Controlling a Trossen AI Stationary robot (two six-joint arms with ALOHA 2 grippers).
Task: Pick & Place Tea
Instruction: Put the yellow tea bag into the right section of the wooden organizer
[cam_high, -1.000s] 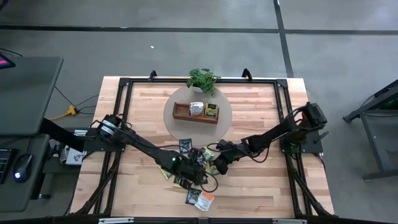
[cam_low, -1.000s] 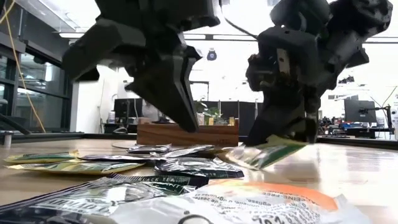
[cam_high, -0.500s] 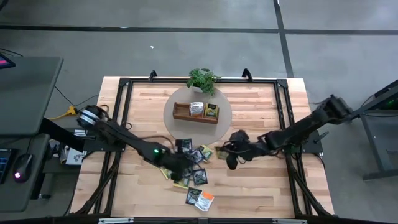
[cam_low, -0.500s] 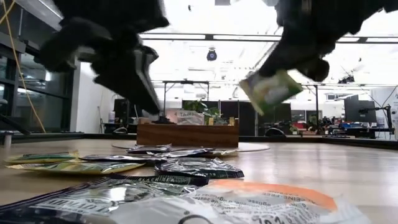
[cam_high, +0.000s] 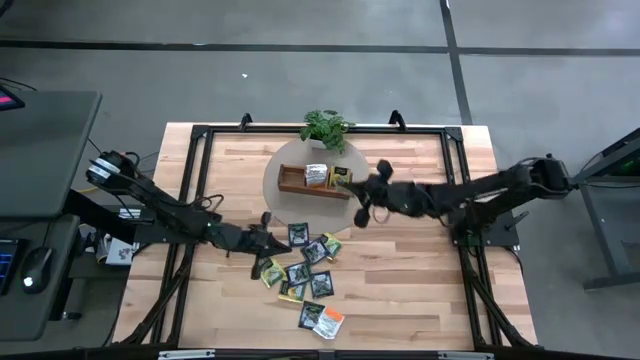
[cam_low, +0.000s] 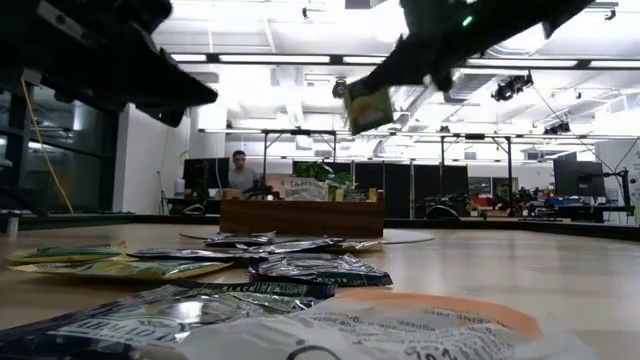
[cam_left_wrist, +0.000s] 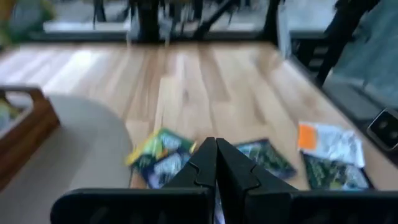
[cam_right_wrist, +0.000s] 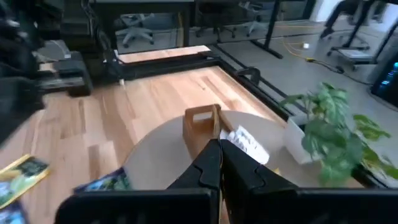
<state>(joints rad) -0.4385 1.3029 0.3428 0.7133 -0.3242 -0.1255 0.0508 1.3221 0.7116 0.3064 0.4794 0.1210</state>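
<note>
Nine flat, square tea sachets (cam_high: 303, 272) lie from above in a loose cluster on the pale plank worktop (cam_high: 420, 290), their wrappers orange, yellow-green, dark and white. My left gripper (cam_high: 272, 242) sits at the cluster's left edge. My right gripper (cam_high: 357, 188) is at the right end of the brown wooden tray (cam_high: 295, 188), which rests on a round, pale mat (cam_high: 283, 165) and has two sachets in it. A leafy potted plant (cam_high: 325, 128) stands just behind.

From worktop height, crinkled glossy wrappers fill the foreground. High in the air, a yellow-green sachet (cam_low: 368, 106) hangs clamped in my right gripper, tilted, above the tray.

My left wrist camera shows my dark fingers (cam_left_wrist: 205, 168) pressed together on nothing, over blurred sachets.

My right wrist camera shows my fingers (cam_right_wrist: 211, 165) together, facing the tray's end and the plant.
</note>
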